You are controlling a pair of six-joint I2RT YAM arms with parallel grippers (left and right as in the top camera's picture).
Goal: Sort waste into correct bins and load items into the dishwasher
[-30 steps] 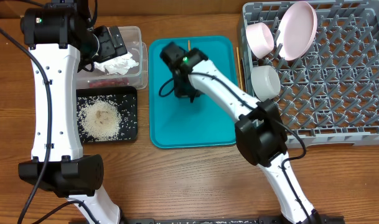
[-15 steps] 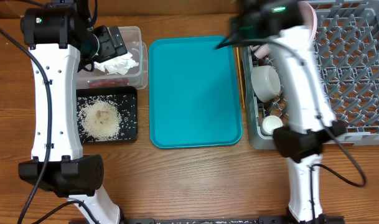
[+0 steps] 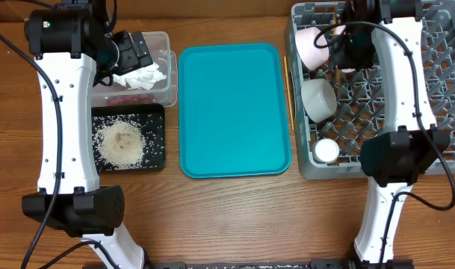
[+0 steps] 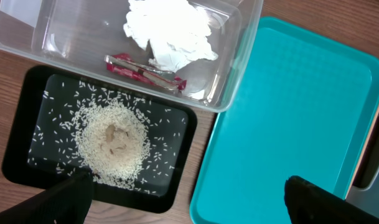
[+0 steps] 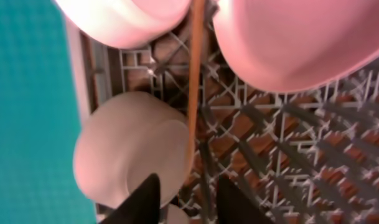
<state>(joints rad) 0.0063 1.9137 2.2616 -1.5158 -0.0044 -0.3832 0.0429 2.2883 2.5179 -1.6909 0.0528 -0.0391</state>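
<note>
The right gripper [image 5: 188,186] hangs over the large grey lattice plastic dish rack [image 5: 270,143], fingers spread wider than the thin wooden chopstick [image 5: 192,81]. That chopstick lies in the rack beside a round white bowl [image 5: 127,155], where the pegs should stop it rolling. A second wooden chopstick [image 3: 287,82] lies on the table [image 3: 234,217] against the rack, and the left gripper [image 4: 186,186], spread wide, hovers above the clear rectangular plastic tub [image 4: 27,31].

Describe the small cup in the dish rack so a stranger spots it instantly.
Find the grey dish rack on the right arm's side of the table, then its corner nearest the teal tray and the robot's side. The small white cup sits there, far smaller than the white bowl just behind it.
</note>
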